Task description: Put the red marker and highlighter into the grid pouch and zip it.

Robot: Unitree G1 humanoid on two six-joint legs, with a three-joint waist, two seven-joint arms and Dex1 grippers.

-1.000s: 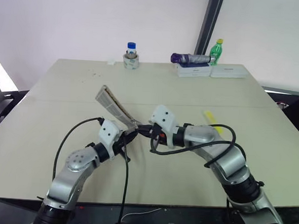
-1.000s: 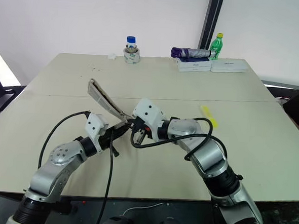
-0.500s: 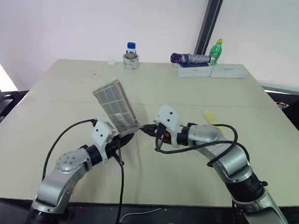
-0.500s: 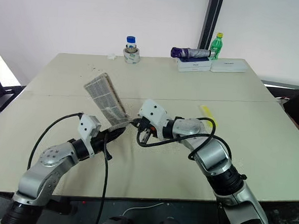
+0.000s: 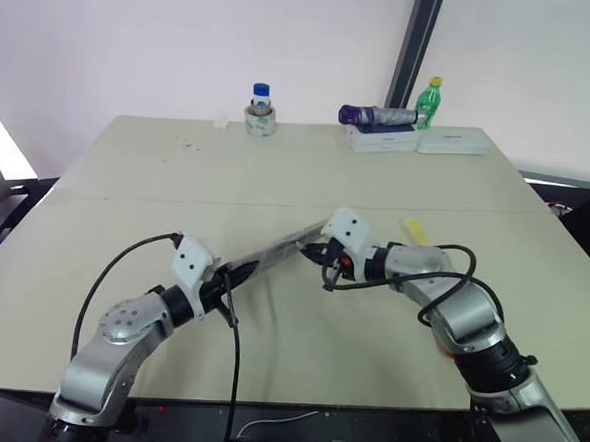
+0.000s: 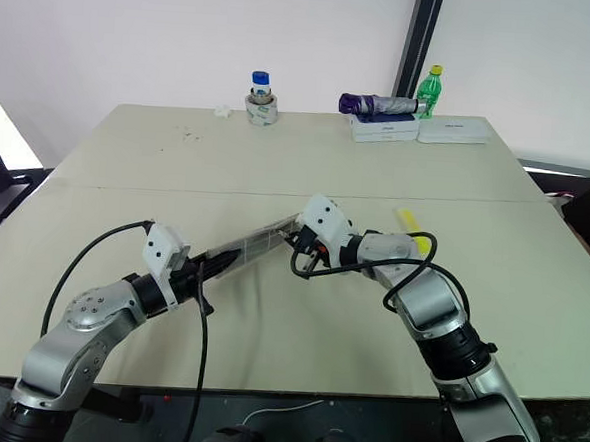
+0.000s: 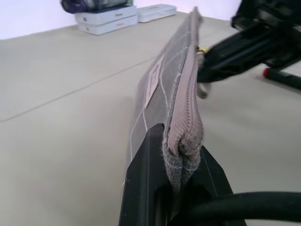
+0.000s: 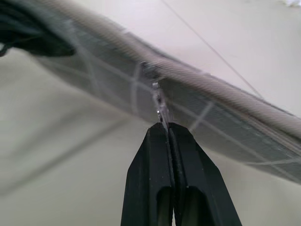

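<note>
Swung down from its upright tilt, the grid pouch (image 5: 273, 253) now stretches taut mid-frame, left gripper (image 7: 181, 162) clamped on its end seam, right gripper (image 8: 169, 129) pinched shut on the zipper pull (image 8: 160, 106); soft, light fabric, best held at seam and pull.

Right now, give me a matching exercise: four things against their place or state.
1 left tool
2 right tool
3 highlighter
4 green bottle

A lying loose on the table
B shut on an end of the grid pouch
C standing at the table's far edge
D shut on the zipper pull

Pairs: 1-B, 2-D, 3-A, 4-C
</note>
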